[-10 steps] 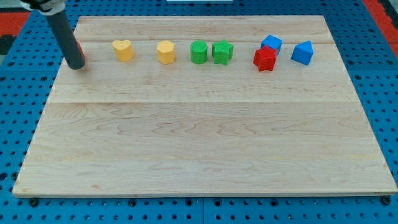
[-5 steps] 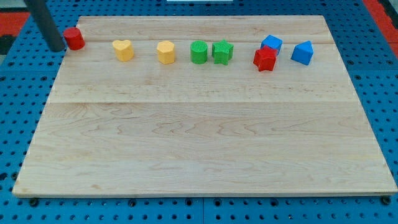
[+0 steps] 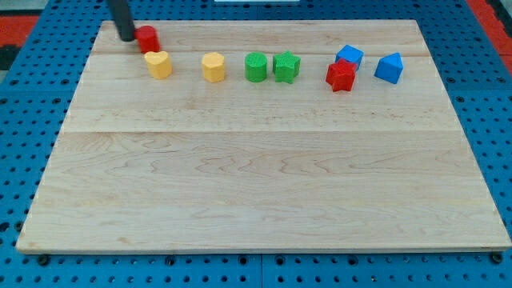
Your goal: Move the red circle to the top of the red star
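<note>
Red circle sits near the worktop's eleven o'clock corner, touching or just beside the yellow heart that lies at its five o'clock. My tip is pressed against the circle's nine o'clock side. The tool is a bare rod, so it neither opens nor clenches and grasps nothing; it only pushes.

The red star is well apart toward three o'clock, touching a blue block at its one o'clock, with another blue block just beyond. Between lie a second yellow block, a green circle and a green star, all in one row.

To do this step well, I judge the push should run toward three o'clock along the clear strip above that row, with my tip centred behind the circle so it does not roll off sideways or drag the yellow heart along. Close to the goal, the blue block crowds the spot at the star's twelve o'clock, so a slow finish seems wise.

No containers show on the worktop
</note>
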`<state>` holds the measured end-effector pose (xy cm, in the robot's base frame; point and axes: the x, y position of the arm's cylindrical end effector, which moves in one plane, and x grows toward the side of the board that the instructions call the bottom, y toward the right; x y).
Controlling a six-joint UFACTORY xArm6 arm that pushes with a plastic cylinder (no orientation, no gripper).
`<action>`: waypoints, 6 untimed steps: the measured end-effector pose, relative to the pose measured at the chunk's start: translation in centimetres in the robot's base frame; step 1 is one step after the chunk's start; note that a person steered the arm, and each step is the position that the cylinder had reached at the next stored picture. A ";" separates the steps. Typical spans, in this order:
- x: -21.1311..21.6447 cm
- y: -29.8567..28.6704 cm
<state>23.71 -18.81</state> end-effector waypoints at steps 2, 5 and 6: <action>0.6 17.3; 5.6 17.4; 3.9 18.4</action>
<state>27.65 -0.37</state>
